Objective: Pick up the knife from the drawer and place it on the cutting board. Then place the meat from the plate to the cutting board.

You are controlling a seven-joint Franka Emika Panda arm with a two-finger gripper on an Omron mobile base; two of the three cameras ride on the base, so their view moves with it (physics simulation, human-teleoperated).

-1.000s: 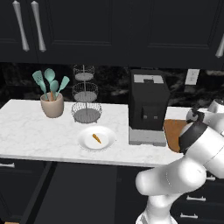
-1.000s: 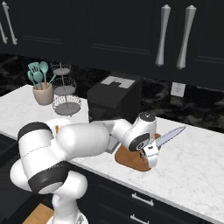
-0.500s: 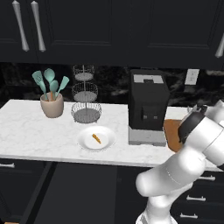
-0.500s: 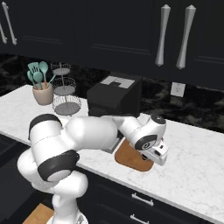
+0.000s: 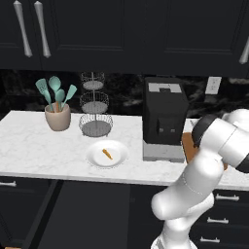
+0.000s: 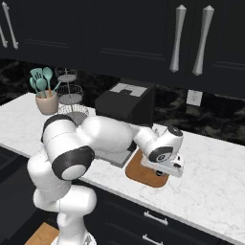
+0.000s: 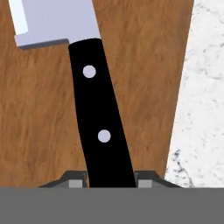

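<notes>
One knife (image 7: 98,109) with a smooth black handle, two round silver rivets and a flat silver-grey blade lies directly over the cutting board (image 7: 39,118), a brown wooden slab with visible grain. The hand (image 7: 110,180) is clenched on the butt of the handle, one small dark finger tip (image 7: 75,179) on each side. Whether the blade touches the wood cannot be told. In the right base view the board (image 6: 139,173) shows rounded corners and sits on the white marbled tabletop (image 6: 210,191), just right of one boxy black coffee machine (image 6: 125,103), with the hand (image 6: 168,168) low over it. Left of the machine, one round white plate (image 5: 107,154) carries one thin orange-brown strip of meat (image 5: 107,154). Behind the plate stands one three-tier wire basket (image 5: 95,109), and further left one beige pot (image 5: 57,117) holds teal utensils (image 5: 54,90). Black cupboards (image 5: 121,34) with long silver handles hang above.
</notes>
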